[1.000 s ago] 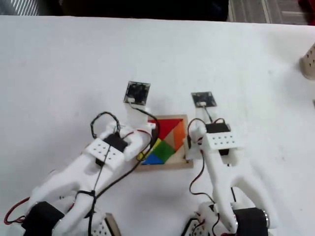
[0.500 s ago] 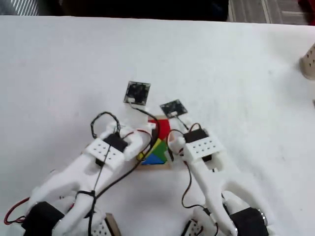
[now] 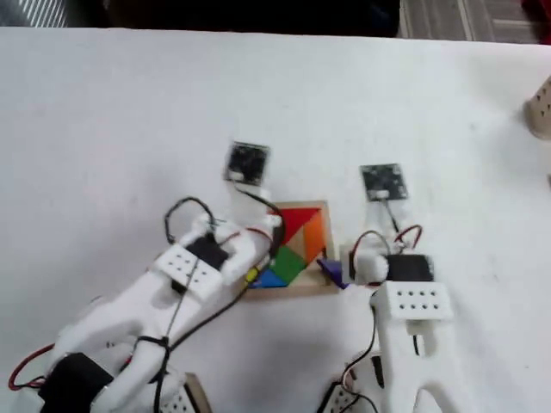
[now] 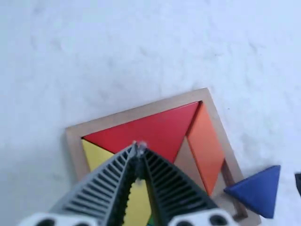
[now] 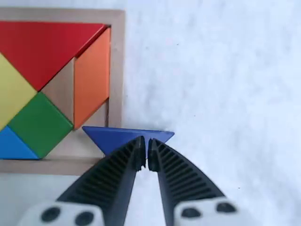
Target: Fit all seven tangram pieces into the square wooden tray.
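The square wooden tray (image 3: 293, 291) lies between my two arms. It holds a red triangle (image 4: 150, 129), a yellow piece (image 4: 96, 153), a green square (image 5: 40, 123), a light blue triangle (image 5: 11, 143) and an orange parallelogram (image 5: 91, 77); bare wood shows between them. My left gripper (image 4: 138, 148) is shut and empty, hovering over the edge where red meets yellow. My right gripper (image 5: 145, 153) is shut and empty, close to a dark blue triangle (image 5: 124, 137), which lies across the tray's near right corner (image 3: 331, 271).
White table surrounds the tray, with open room to the far side and the right. A tan perforated object (image 3: 540, 107) stands at the right edge. A wooden block (image 3: 196, 394) sits by the left arm's base.
The right arm swung in over the tray, then drew back to the right and nearer, and the dark blue triangle now sits at the tray's near right corner. The left arm shifted slightly.
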Available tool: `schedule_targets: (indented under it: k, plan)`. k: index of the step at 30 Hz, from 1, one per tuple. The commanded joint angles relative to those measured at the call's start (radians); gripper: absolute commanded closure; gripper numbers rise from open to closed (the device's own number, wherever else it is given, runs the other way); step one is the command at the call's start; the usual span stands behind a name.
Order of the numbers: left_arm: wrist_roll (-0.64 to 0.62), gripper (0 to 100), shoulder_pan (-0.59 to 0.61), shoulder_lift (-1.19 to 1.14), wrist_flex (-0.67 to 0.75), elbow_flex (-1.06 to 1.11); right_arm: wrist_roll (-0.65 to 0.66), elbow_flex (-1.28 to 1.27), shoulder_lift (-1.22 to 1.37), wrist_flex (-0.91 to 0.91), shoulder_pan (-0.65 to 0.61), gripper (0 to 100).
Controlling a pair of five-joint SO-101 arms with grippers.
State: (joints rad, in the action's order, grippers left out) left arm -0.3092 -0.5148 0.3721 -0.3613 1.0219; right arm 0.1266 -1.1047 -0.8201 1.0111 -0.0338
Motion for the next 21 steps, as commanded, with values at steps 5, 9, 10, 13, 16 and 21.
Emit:
schedule_targets:
  k: [5,9,10,13,16,21]
  plan:
    - [0.057,98,-0.286,-0.031,0.087,-0.072,0.014,0.081,0.147,-0.022,0.208,98.1]
    - [0.083,98,-0.346,-0.234,0.084,-0.235,0.014,0.126,0.234,-0.024,0.285,98.1]
    - [0.098,98,-0.357,-0.302,0.08,-0.292,0.014,0.137,0.254,-0.024,0.292,98.1]
    - [0.112,98,-0.378,-0.498,0.068,-0.425,0.014,0.166,0.308,-0.019,0.303,98.1]
    - [0.112,98,-0.378,-0.552,-0.029,-0.503,0.014,0.189,0.349,-0.019,0.303,98.1]
    - [0.114,98,-0.377,-0.545,-0.061,-0.503,0.014,0.212,0.386,-0.018,0.303,98.1]
